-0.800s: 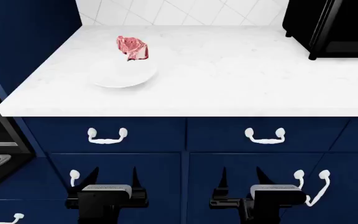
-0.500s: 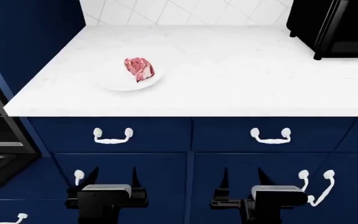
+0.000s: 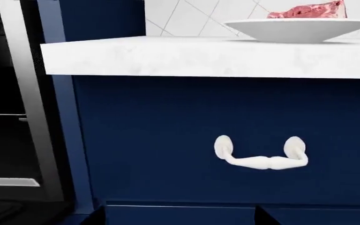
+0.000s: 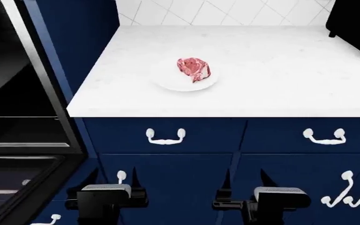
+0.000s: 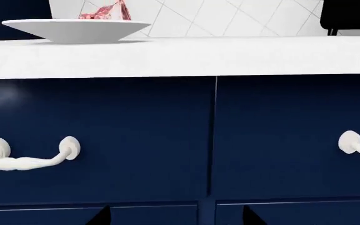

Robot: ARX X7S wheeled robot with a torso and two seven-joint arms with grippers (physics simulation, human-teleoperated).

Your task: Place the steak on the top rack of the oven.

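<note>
At the far left of the head view stands the large built-in black oven (image 4: pixel 17 93), its cavity dark and its grey-lined drop-down door (image 4: pixel 11 178) hanging open low down; the top rack cannot be made out in that darkness. Right of the oven runs the white marble-look countertop (image 4: pixel 280 70) over navy drawer fronts with white bail handles (image 4: pixel 165 136).

The red-pink slab of steak (image 4: pixel 194 68), marbled and edged with white fat, lies on a round white plate (image 4: pixel 167 80) near the countertop's front edge, not far from the oven. Its outline is too irregular to give a clear long axis.

Below the countertop's front edge, the left gripper (image 4: pixel 113 180) and the right gripper (image 4: pixel 243 180) both point upward with their dark fingers spread wide — neither holds anything. The steak lies above and beyond both, well apart from either, roughly between the two but a little closer to the right one. My judgement: the left arm is the better placed — on the oven's side.
</note>
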